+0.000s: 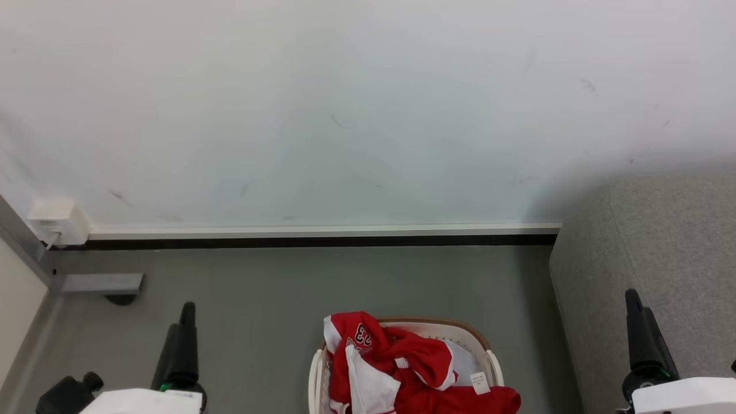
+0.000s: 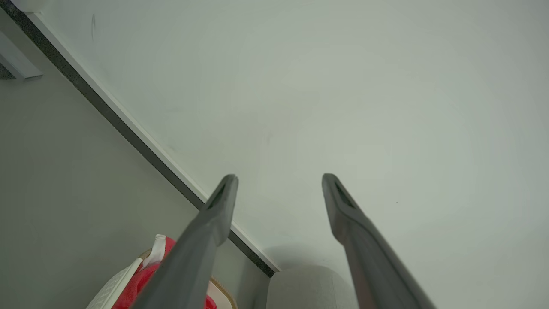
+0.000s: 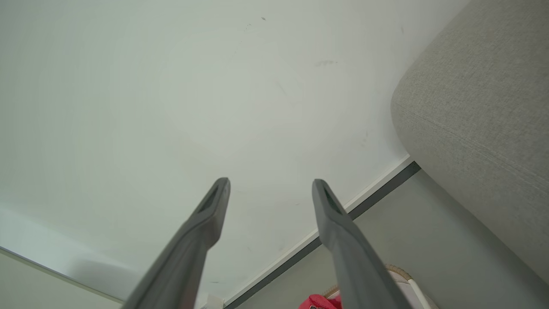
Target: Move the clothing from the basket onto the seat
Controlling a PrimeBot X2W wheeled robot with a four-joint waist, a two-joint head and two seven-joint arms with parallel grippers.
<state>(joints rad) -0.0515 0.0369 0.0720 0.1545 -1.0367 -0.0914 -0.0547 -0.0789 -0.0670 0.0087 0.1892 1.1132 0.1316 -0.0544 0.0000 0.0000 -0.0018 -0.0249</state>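
The clothing (image 1: 414,368), bright red with white trim and a number print, is heaped in the cream basket (image 1: 315,374) with its brown rim, at the bottom middle of the head view on the grey floor. To its right rises the light grey seat (image 1: 661,247). My left gripper (image 1: 187,313) stands left of the basket and my right gripper (image 1: 635,302) in front of the seat, both above the floor and apart from the clothing. In the left wrist view the left gripper (image 2: 279,178) is open and empty, with the clothing (image 2: 141,279) low down. The right gripper (image 3: 271,183) is likewise open and empty beside the seat (image 3: 480,107).
A white wall with a pale skirting board (image 1: 322,232) closes the back. A white socket box (image 1: 57,221) sits low on the wall at far left, with a grey metal foot (image 1: 103,284) below it. Grey floor (image 1: 276,287) stretches between wall and basket.
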